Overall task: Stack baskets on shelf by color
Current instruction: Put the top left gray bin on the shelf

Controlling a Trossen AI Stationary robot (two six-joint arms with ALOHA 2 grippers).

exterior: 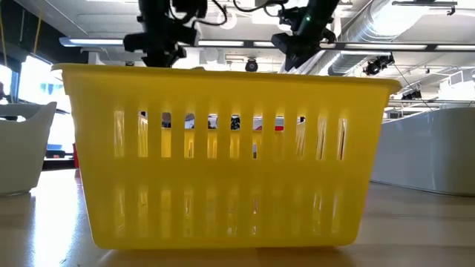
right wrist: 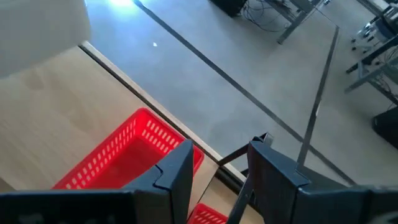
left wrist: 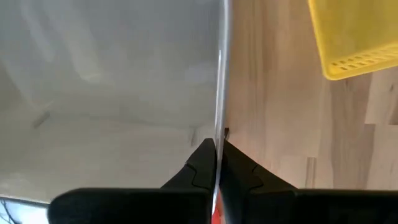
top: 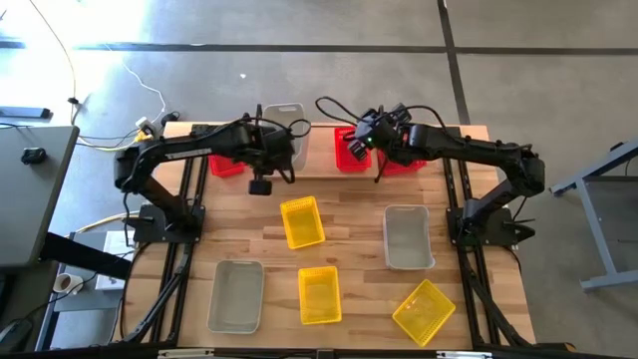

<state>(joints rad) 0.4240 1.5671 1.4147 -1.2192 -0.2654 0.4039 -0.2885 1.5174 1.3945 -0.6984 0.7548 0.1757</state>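
My left gripper (top: 276,150) is shut on a translucent grey-white basket (top: 287,128) at the table's far edge. My right gripper (right wrist: 221,171) is open above a red basket (right wrist: 121,158), with a thin black shelf rod (right wrist: 239,154) showing between its fingers. Three red baskets (top: 227,166) (top: 349,150) (top: 407,160) sit along the far edge. On the table stand three yellow baskets (top: 302,221) (top: 319,295) (top: 424,311) and two more grey-white ones (top: 236,296) (top: 409,236). The arms hide most of the shelf. My left gripper pinches the grey-white basket's thin side wall (left wrist: 219,118) between its two fingers (left wrist: 198,165), one on each face, the wall seen edge-on. The fingers come from the near-left side. Whether the basket is lifted clear I cannot tell.
A yellow basket (exterior: 223,148) fills the low view and hides the far edge; both grippers (exterior: 159,41) (exterior: 303,37) show above it. Bare wood (top: 359,224) lies between the baskets at mid-table. Black arm-mount frames (top: 169,279) (top: 488,289) run along both sides.
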